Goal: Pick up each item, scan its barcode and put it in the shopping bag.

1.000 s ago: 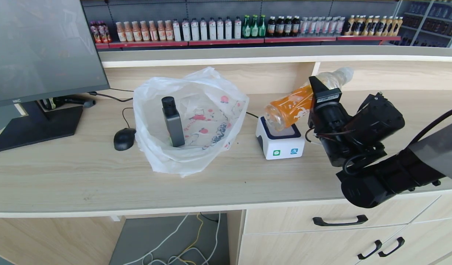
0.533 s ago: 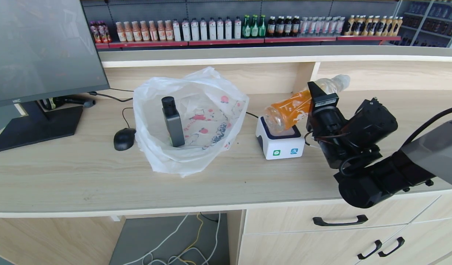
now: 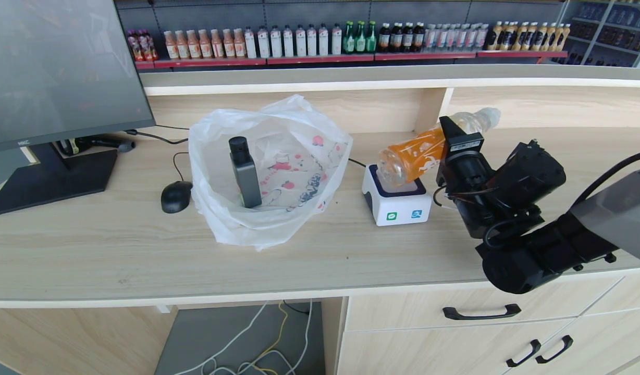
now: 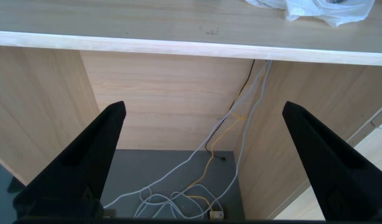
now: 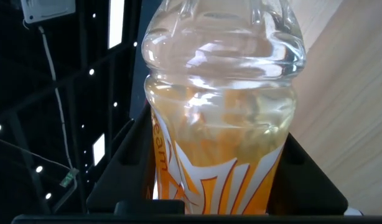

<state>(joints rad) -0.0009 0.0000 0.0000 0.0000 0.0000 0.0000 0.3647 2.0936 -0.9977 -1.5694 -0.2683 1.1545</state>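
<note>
Orange bottle [image 3: 414, 152], gripped by the right end effector [image 3: 451, 136], partly hides the scanner [image 3: 398, 211] top, perhaps touching; left end effector [image 4: 203, 111] spread.

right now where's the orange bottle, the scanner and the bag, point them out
orange bottle [image 3: 411, 153], head view, on its orange label, mid-body
scanner [image 3: 403, 205], head view, on its white front face
bag [image 3: 247, 227], head view, on its near plastic wall

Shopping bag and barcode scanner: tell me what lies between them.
Head view: bare counter between shopping bag and barcode scanner, plus a thin black cable at the back.
</note>
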